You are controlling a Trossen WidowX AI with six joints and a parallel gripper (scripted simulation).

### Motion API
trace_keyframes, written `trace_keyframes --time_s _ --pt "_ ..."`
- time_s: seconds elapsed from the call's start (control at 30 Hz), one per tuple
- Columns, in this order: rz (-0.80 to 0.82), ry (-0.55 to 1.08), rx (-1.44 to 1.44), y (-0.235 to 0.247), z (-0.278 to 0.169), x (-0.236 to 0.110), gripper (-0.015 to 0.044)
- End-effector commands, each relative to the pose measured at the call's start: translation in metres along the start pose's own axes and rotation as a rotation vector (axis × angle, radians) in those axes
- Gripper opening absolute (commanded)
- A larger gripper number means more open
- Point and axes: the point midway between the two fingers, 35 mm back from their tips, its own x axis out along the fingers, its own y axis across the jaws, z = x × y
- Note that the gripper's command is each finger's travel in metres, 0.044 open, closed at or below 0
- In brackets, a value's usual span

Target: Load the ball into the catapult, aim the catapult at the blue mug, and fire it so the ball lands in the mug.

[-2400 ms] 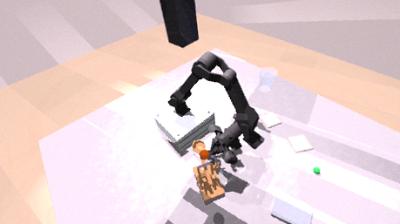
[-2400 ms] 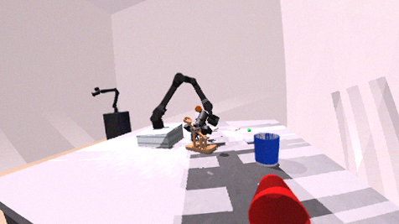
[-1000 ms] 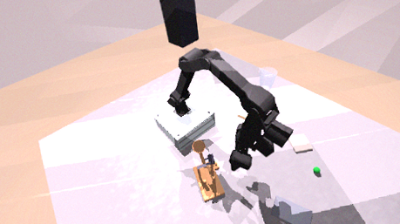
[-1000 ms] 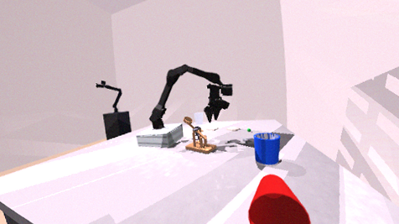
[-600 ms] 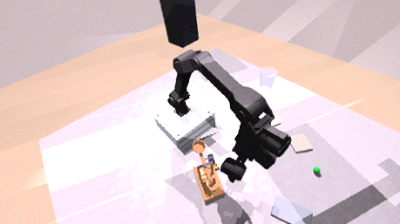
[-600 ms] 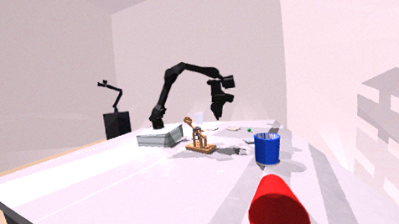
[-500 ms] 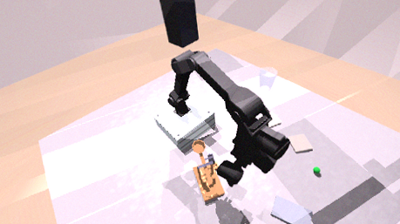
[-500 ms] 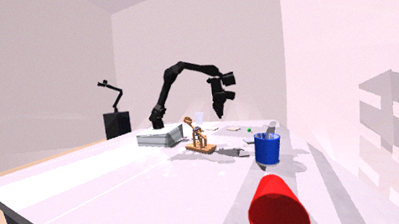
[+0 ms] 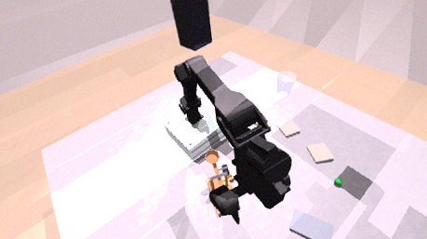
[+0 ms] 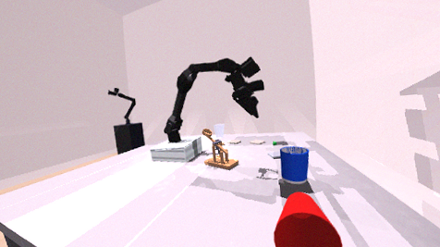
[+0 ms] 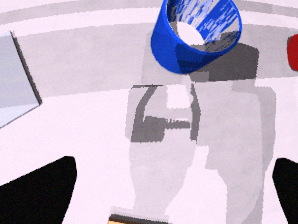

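The big white table (image 10: 85,209) holds everything. The black arm (image 10: 197,73) bends up from its grey base block (image 10: 176,150) and reaches high over the table.

The gripper (image 10: 252,106) hangs up in the air, above the catapult (image 10: 219,151) and well clear of it. Its fingers are spread as wide as they go, and there is nothing between them. In the wrist view the two dark fingers sit far apart at the bottom corners.

The blue mug (image 10: 294,164) stands upright past the catapult, on the side away from the base block. From the wrist view it lies straight ahead of the gripper. The red cup (image 10: 307,231) lies tipped over, farther from the catapult than the mug.

The wooden catapult stands between the base block and the mug. Its arm sticks up with the round cup (image 9: 211,155) on top. That cup looks empty, but it is small and hard to see.

The little green ball (image 9: 338,183) is on the table, well off to one side of the catapult, not on the line to the mug. So the gripper must swing sideways and come down low to get it.
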Motion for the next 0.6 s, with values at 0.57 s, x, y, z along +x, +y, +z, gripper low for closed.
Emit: trace_keyframes --time_s 0.57 --pt "0.018 -0.214 0.289 -0.067 0.049 -0.021 0.044"
